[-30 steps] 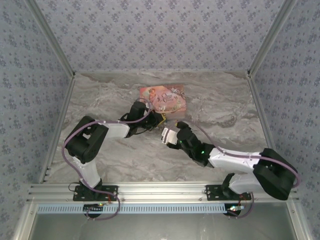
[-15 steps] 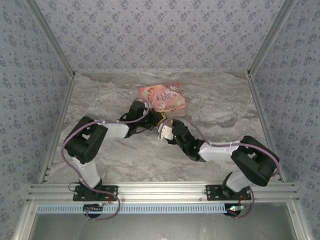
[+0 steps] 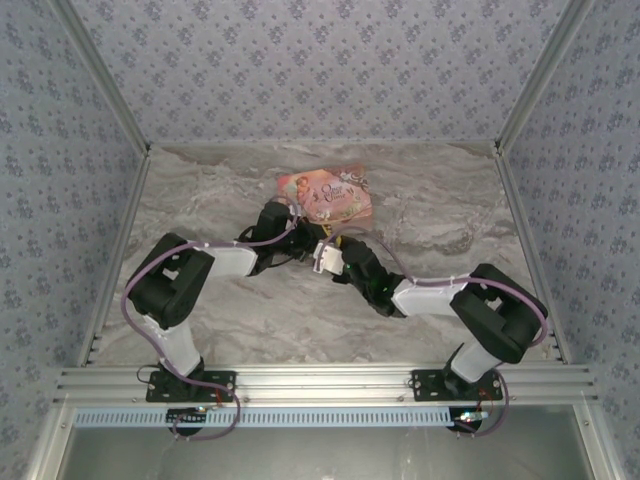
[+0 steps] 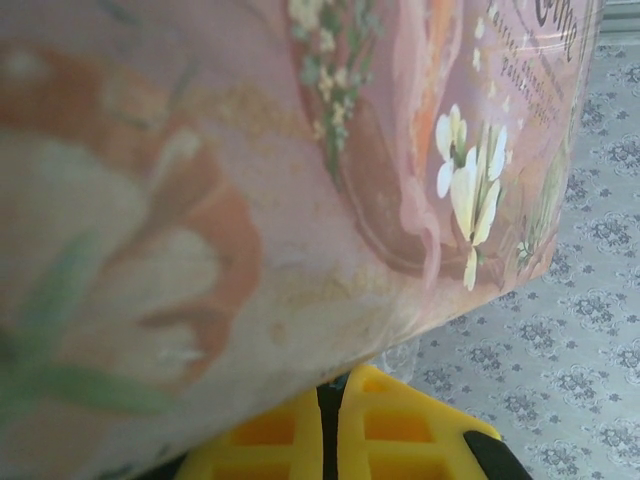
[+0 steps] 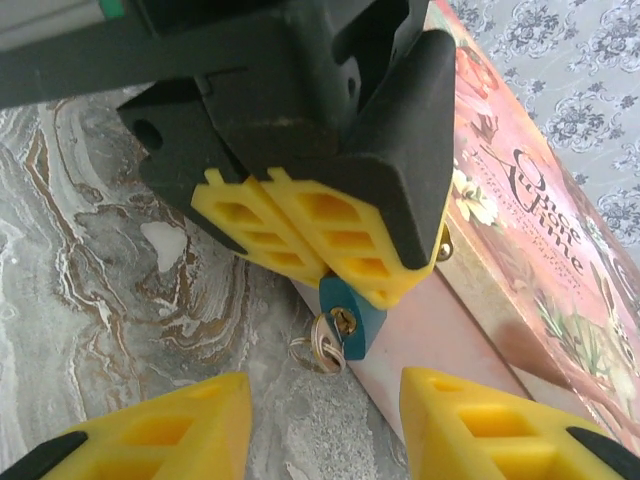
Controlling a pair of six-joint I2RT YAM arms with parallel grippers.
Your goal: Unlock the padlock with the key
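The pink box (image 5: 520,250) is showing the script word "Once" on its lid. In the right wrist view, the left tool (image 5: 335,275) is pinching the padlock (image 5: 355,322) just beside the box. The teal body is hanging toward 6 o'clock, with its brass keyway end and a silvery ring (image 5: 315,352) facing 7 o'clock, while the right tool (image 5: 325,425) is gaping wide at 6 o'clock over the worktop (image 5: 100,280).

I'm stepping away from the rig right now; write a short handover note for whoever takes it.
Left gripper: shut on the padlock, at the pink box's edge.
Right gripper: open, empty, facing the padlock.
Key: seems to sit in the keyhole.
Done: padlock held, key apparently inserted.
Left: grip and turn the key. The shackle is hidden, so I cannot tell whether it is locked.
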